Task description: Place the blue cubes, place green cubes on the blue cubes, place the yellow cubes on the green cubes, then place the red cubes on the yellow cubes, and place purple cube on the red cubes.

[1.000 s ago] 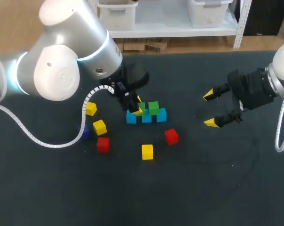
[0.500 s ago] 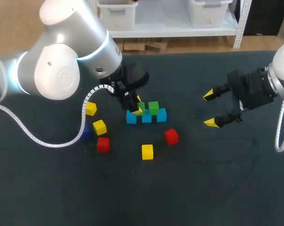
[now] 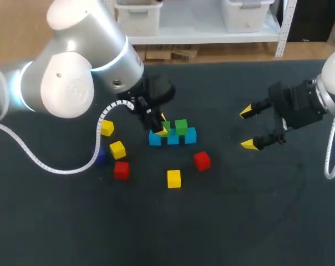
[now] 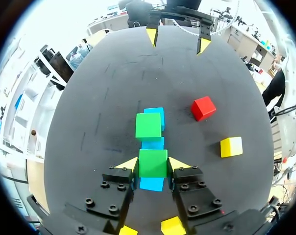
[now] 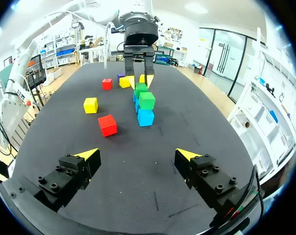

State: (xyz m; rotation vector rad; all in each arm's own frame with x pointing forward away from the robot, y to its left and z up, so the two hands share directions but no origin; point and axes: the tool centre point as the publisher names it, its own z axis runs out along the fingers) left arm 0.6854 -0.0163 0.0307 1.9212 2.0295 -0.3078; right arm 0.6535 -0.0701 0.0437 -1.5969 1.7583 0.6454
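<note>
Three blue cubes point(image 3: 155, 139) point(image 3: 173, 139) point(image 3: 190, 134), two green cubes point(image 4: 153, 163) point(image 4: 148, 125), three yellow point(image 3: 107, 128) point(image 3: 117, 149) point(image 3: 173, 178), two red point(image 3: 122, 170) point(image 3: 202, 160), perhaps one purple point(image 3: 100, 155).

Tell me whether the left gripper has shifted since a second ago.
No. The left gripper stays at the left end of the row of blue cubes, its fingers on a green cube.

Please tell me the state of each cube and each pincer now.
left pincer: shut on the held green cube
held green cube: on top of the blue cubes
other green cube: free, on the blue cubes
blue cubes: in a row on the table
yellow cubes: loose, unstacked
red cubes: loose, unstacked
purple cube: loose, partly hidden
right pincer: open, empty
</note>
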